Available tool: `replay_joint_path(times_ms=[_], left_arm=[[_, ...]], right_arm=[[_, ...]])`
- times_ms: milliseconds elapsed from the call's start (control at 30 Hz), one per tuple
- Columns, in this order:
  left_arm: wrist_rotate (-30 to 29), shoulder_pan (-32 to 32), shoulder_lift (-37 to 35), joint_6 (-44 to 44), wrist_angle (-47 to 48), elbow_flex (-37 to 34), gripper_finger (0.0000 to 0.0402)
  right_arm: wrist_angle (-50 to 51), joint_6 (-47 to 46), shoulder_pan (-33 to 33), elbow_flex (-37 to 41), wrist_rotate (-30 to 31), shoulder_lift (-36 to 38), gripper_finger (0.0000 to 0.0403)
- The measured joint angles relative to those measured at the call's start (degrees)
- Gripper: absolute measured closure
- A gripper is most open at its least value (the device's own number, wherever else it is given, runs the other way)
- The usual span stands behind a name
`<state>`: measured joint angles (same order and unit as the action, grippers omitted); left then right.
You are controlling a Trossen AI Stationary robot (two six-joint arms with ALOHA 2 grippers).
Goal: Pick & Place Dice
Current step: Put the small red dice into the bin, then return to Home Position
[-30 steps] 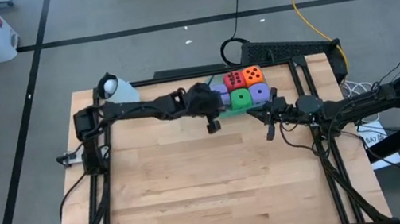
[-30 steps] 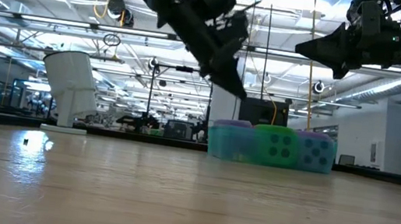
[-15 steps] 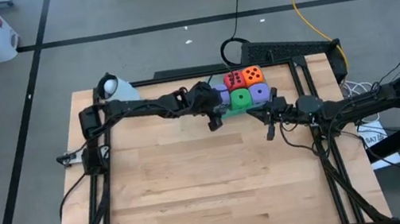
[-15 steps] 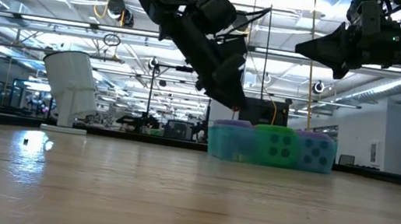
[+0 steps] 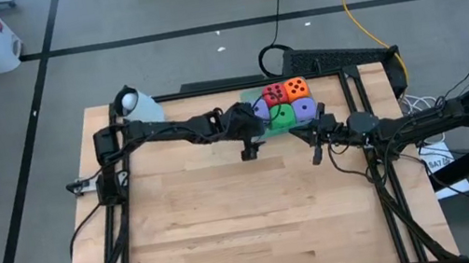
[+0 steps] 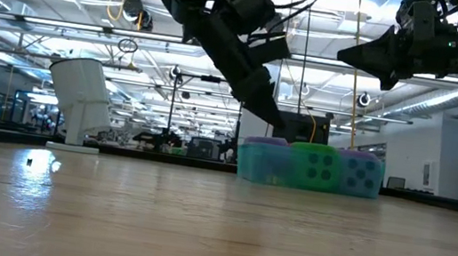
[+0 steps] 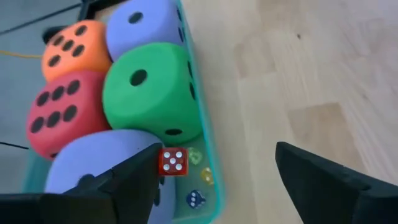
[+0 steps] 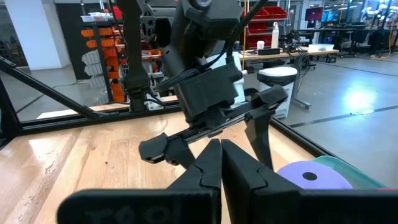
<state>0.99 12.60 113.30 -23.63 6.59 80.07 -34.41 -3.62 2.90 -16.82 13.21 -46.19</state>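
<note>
Left wrist view: we find the left gripper [image 7: 214, 171] spread wide above the tray [image 7: 202, 134] rim, holding nothing, five large dice [image 7: 149, 93] and several small ones resting inside; we judge it should lift straight clear, the right gripper [image 5: 314, 142] waiting pressed together nearby.

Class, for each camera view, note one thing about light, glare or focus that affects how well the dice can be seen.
High view: even light, the dice small but crisp. Low view: bright ceiling lamps behind leave the left gripper a dark silhouette, and glare streaks the table. Left wrist view: the green die is sharp, the near fingers soft. Right wrist view: a purple die shows at the edge.
</note>
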Motion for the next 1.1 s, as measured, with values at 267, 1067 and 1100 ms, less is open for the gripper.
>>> replay_joint_path(times_ms=[267, 1067, 1100], left_arm=[[-1.2, 0.7, 0.0, 0.6, -0.4, 0.0, 0.0123], [5.7, 1.6, 0.0, 1.0, -0.3, 0.0, 0.0136], [6.3, 1.6, 0.0, 0.0, 0.0, 0.0, 0.0113]], right_arm=[[0.0, -0.1, 0.0, 0.0, 0.0, 0.0, 0.0403], [0.1, 0.0, 0.0, 0.0, 0.0, 0.0, 0.0403], [0.3, 0.0, 0.0, 0.0, 0.0, 0.0, 0.0403]])
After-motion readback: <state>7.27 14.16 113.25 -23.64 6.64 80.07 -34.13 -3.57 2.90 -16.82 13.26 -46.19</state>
